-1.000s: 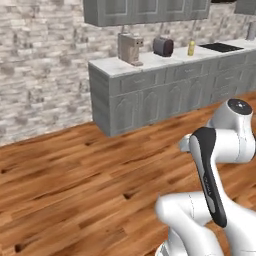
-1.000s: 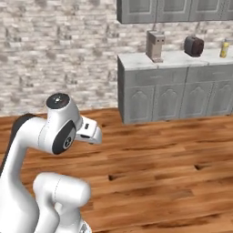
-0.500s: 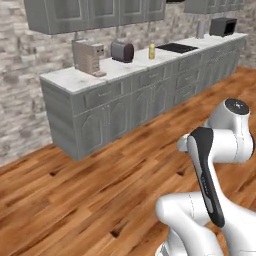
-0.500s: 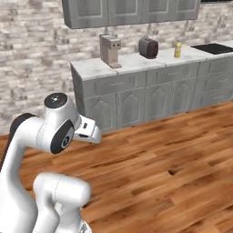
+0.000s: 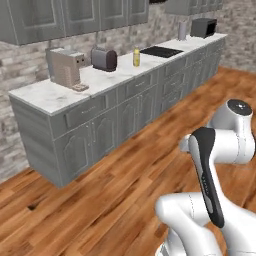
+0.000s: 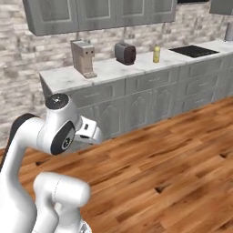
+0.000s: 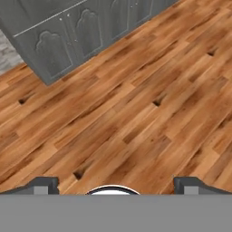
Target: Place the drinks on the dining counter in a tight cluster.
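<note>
My gripper (image 7: 117, 185) points down at bare wooden floor (image 7: 136, 104), its two dark fingertips (image 7: 44, 184) far apart and nothing between them: open. The arm is folded close above the base, the hand held out in front of the elbow (image 6: 86, 131). A small yellow bottle (image 5: 136, 57) (image 6: 156, 53) stands on the marble worktop (image 5: 45, 95) with grey cabinets, between a toaster and a cooktop; I cannot tell whether it is one of the drinks. The dining counter is out of view.
On the worktop stand a coffee machine (image 5: 65, 68) (image 6: 83, 58), a dark toaster (image 5: 104, 59) (image 6: 125, 53), a black cooktop (image 5: 161, 51) (image 6: 193, 51) and a microwave (image 5: 204, 27). Grey cabinet fronts (image 7: 68, 41) close off the far side; open wooden floor (image 5: 115, 185) lies between.
The whole picture has shifted: the base has moved, so the worktop now sits further left and nearer in both base views. The arm keeps its folded pose and the jaws stay open.
</note>
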